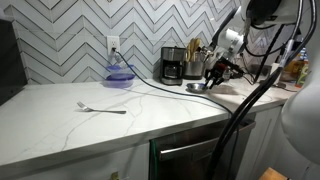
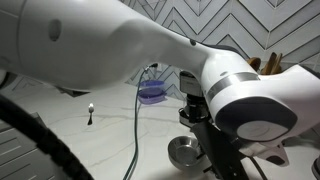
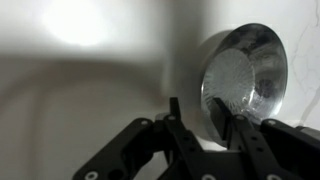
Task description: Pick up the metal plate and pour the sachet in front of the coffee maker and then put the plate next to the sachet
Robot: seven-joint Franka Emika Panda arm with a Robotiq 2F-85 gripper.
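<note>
The metal plate [image 3: 250, 75] is a small round shiny dish on the white counter; it also shows in both exterior views [image 1: 197, 86] [image 2: 183, 152]. My gripper [image 3: 198, 108] is open and low over the plate's left rim, with one finger outside the rim and one over the dish. In an exterior view the gripper [image 1: 213, 78] hangs just right of the coffee maker [image 1: 172, 65]. A pale speckled patch lies inside the dish; I cannot tell whether it is the sachet.
A silver utensil container [image 1: 193, 58] stands beside the coffee maker. A blue-purple bowl [image 1: 120, 75] [image 2: 152, 92] sits by the wall. A fork [image 1: 103, 108] [image 2: 91, 113] lies mid-counter. A black cable [image 1: 150, 88] crosses the counter. The arm [image 2: 150, 50] blocks much of one view.
</note>
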